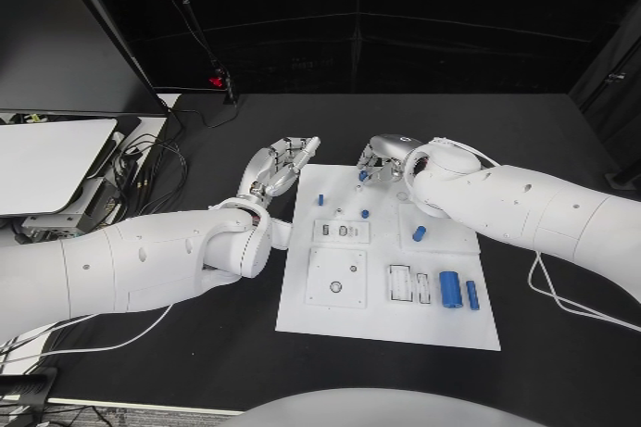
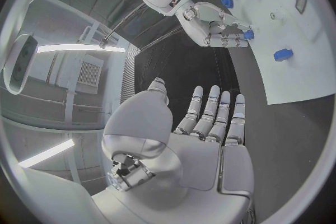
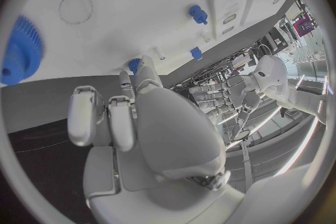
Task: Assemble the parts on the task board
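Observation:
The white task board (image 1: pixel 387 307) lies mid-table. My right hand (image 1: pixel 389 156) reaches over its far edge and pinches a small blue gear (image 1: pixel 363 175) between its fingertips; the same part (image 3: pixel 133 64) shows against the board in the right wrist view, and again (image 2: pixel 248 35) in the left wrist view. My left hand (image 1: pixel 281 168) hovers off the board's far left corner, fingers apart and holding nothing (image 2: pixel 210 123). Two blue pegs (image 1: pixel 320 200) (image 1: pixel 365 213) stand on the board. A short blue cylinder (image 1: pixel 420 232), a thick one (image 1: pixel 450 289) and a thin one (image 1: pixel 473 295) lie further in. Another blue gear (image 3: pixel 21 50) sits near the right hand.
A monitor (image 1: pixel 67 47) and a white box (image 1: pixel 47 163) with tangled cables (image 1: pixel 147 158) stand at the table's far left. White cables (image 1: pixel 561 297) trail on the black table to the board's right. Recessed slots (image 1: pixel 344 231) (image 1: pixel 408 283) mark the board's middle.

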